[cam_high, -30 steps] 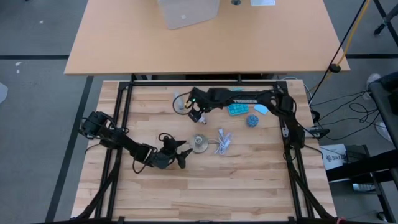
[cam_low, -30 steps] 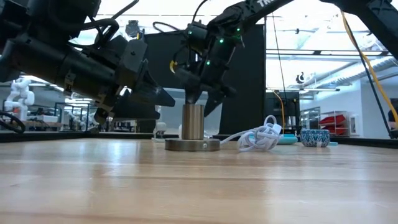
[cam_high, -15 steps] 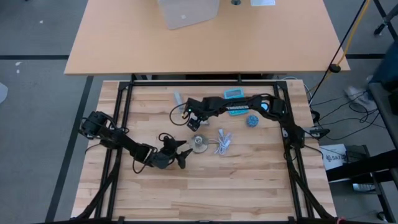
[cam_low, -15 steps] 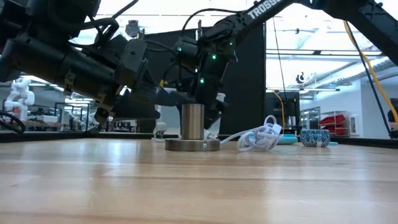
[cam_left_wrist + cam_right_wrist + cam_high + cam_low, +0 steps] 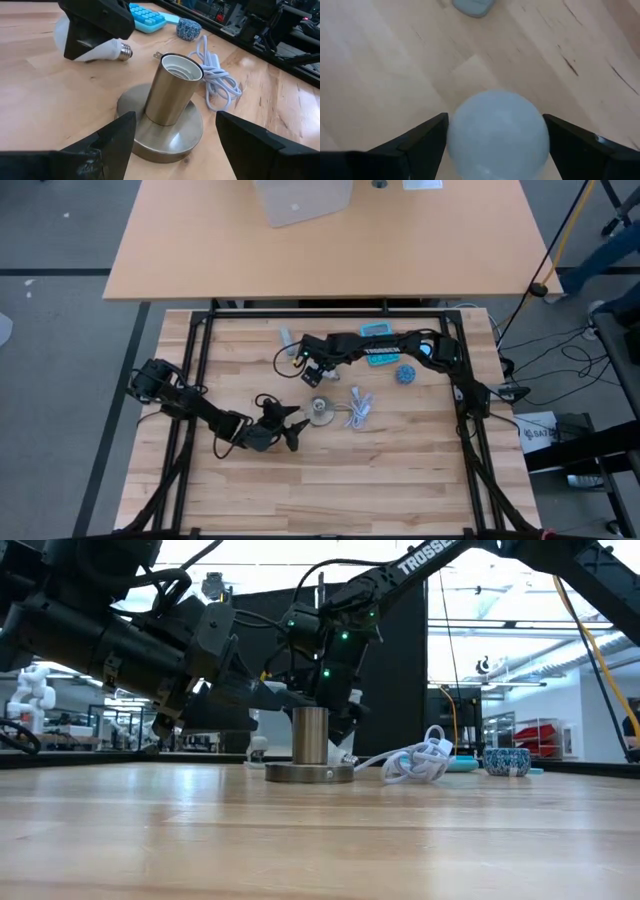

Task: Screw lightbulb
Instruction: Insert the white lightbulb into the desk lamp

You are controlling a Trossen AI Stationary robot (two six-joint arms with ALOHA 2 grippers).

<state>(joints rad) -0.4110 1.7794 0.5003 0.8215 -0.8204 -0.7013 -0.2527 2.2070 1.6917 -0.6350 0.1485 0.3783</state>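
Observation:
The white lightbulb lies on its side on the wooden table, its silvery screw end pointing toward the metal socket. The socket stands upright on its round disc base. My right gripper reaches down over the bulb from the table's far right. It is open, with a finger on each side of the bulb's frosted head. My left gripper is open and low at the socket's near left side, fingers spread toward the base without touching it. My right gripper comes at the bulb's rounded head slanting down from above, one finger on each side of it. The bulb rests on the table. I cannot tell whether the fingers touch it.
A white coiled cable lies right of the socket. Farther right and back are a blue patterned ball and a teal keypad. A small grey-blue thing lies beyond the bulb. Black frame rails border the table.
My right gripper has come down from above the socket's height to table level behind it, settling over the lying bulb. The bulb and socket have stayed where they were.

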